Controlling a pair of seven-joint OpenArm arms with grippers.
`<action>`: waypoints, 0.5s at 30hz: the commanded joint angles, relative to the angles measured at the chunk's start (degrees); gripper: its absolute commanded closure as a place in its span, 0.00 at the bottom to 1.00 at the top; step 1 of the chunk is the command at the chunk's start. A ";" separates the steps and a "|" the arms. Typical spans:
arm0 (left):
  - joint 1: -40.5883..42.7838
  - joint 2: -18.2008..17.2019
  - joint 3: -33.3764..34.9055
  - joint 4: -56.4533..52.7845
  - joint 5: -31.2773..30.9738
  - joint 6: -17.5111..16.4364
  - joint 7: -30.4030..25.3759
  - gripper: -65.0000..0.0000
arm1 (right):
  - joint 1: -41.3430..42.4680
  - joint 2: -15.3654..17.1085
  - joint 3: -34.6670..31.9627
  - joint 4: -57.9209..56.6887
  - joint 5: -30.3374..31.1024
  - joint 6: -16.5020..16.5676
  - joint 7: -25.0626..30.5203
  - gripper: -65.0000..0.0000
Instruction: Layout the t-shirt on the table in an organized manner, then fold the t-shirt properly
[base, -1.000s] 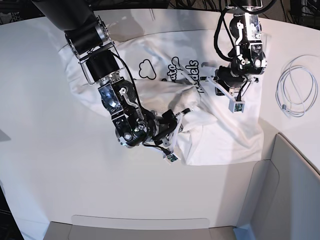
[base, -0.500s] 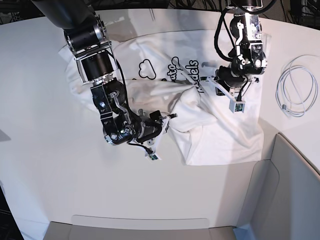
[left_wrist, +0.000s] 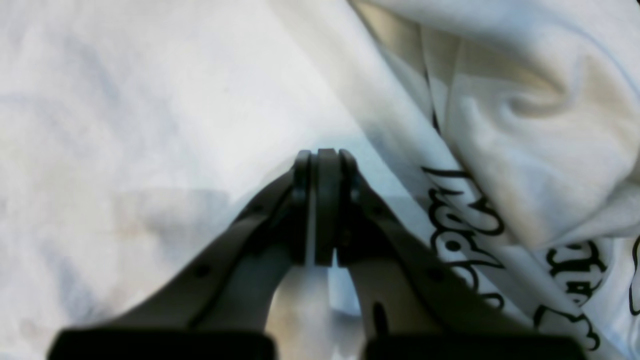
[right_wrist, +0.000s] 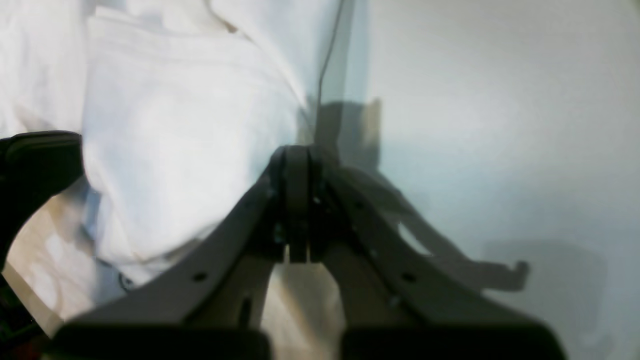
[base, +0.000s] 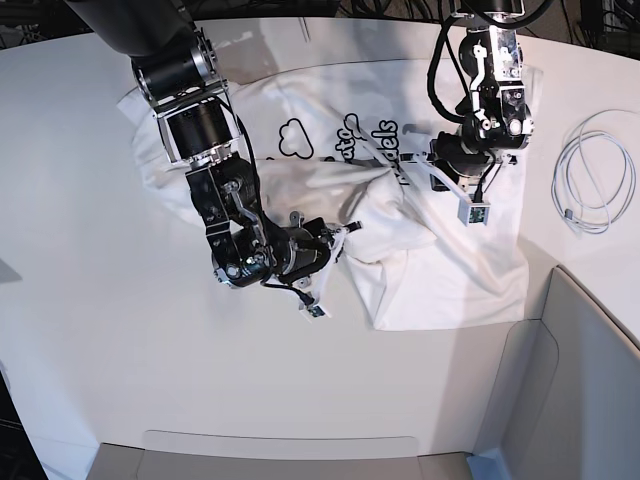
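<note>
The white t-shirt (base: 450, 270) lies crumpled on the table (base: 100, 300), with a cloud and black lettering showing near its middle. My right gripper (base: 345, 232) is shut at the edge of a bunched fold. In the right wrist view its jaws (right_wrist: 297, 152) meet where the t-shirt (right_wrist: 175, 125) ends and bare table (right_wrist: 500, 100) begins; I see no cloth between the pads. My left gripper (base: 418, 162) presses down by the lettering. The left wrist view shows it (left_wrist: 322, 155) shut, with no cloth between its pads.
A coiled white cable (base: 590, 170) lies at the right edge of the table. A grey angular bin (base: 580, 380) stands at the lower right, with a low grey rim (base: 280, 445) along the front edge.
My right gripper has closed at the shirt's bunched fold after shifting slightly left and back. The left arm has not moved.
</note>
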 joint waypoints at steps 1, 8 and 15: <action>-0.57 -0.29 -0.32 1.01 -0.34 -0.14 -1.03 0.95 | 2.02 -0.03 0.05 3.23 1.05 0.23 0.90 1.00; -0.57 -0.11 -0.32 1.01 -0.34 -0.14 -1.03 0.95 | 1.40 2.08 -0.04 10.27 0.87 -0.12 0.64 1.00; -0.57 -0.11 -0.14 1.01 -0.34 -0.14 -1.03 0.95 | -0.35 1.90 -0.04 6.40 1.05 -0.12 -2.26 0.99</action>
